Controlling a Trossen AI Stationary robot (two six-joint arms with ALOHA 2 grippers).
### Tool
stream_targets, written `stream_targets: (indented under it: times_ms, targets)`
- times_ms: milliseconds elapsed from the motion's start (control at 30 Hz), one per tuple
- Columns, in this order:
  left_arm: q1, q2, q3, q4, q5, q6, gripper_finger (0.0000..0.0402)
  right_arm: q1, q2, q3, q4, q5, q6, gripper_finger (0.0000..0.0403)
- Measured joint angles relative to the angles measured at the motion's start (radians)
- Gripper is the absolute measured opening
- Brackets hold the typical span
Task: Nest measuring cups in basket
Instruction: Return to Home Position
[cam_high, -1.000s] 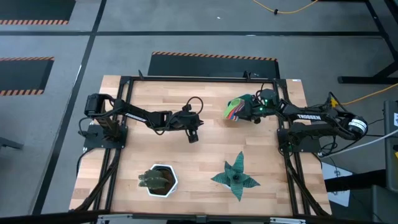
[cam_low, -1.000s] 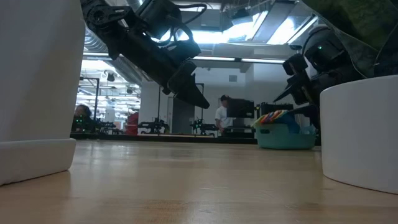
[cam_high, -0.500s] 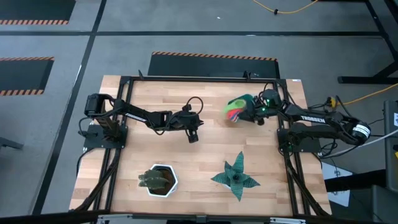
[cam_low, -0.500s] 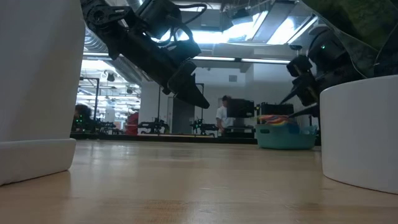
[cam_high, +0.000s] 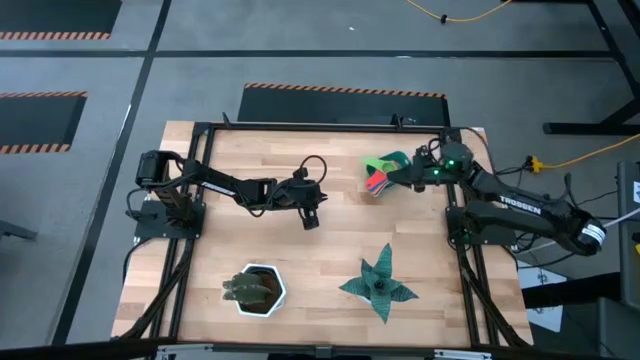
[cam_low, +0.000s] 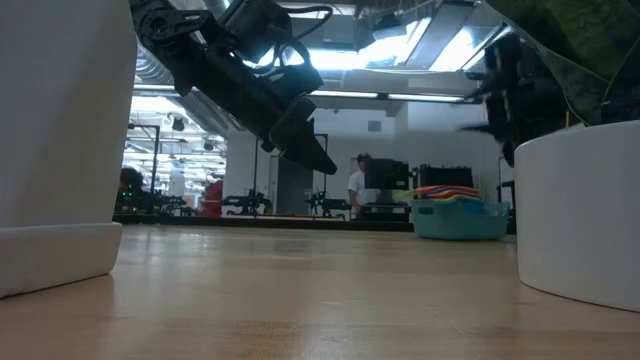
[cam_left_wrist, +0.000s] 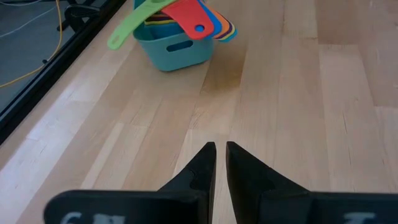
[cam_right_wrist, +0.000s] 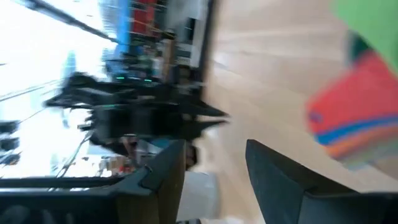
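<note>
The teal basket (cam_left_wrist: 177, 51) stands on the wood table at the far right. The measuring cups (cam_left_wrist: 186, 15) lie stacked in it, with green, red, blue and orange handles sticking out over its rim. In the low view the cups (cam_low: 445, 191) lie level on the basket (cam_low: 460, 220). My right gripper (cam_high: 398, 178) hovers open over the right part of the basket, above the table, with nothing between its fingers (cam_right_wrist: 267, 165). My left gripper (cam_high: 310, 218) hangs shut over the table's middle, clear of the wood, and points toward the basket.
A white hexagonal pot with a dark plant (cam_high: 257, 289) stands near the front edge. A green star-shaped plant (cam_high: 380, 285) lies to its right. Black frame rails (cam_high: 300, 128) run around the table. Bare wood lies between my left gripper and the basket.
My right gripper has risen, rolling a little. Its fingers keep the same gap. The cup handles, tilted up a second ago, now lie level on the basket. My left arm has kept still.
</note>
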Motion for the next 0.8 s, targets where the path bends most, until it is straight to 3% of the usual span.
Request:
stream_targets:
  times_ms: [267,500,633,800]
  targets:
    - [0.000,0.000,0.000,0.022,0.000,0.002,0.0031,0.000,-0.140,0.000,0.254,0.000,-0.003,0.0173]
    - [0.000,-0.001,0.000,0.222,0.000,0.027,0.0031,0.000,-0.158,0.000,0.530,0.001,-0.004,0.0173]
    - [-0.010,-0.038,0.001,0.315,0.009,0.113,0.0031,0.000,-0.158,0.000,0.587,0.002,-0.032,0.0173]
    - [-0.032,-0.178,0.002,0.275,0.024,0.191,0.0028,0.000,-0.157,0.000,0.582,0.002,-0.134,0.0173]
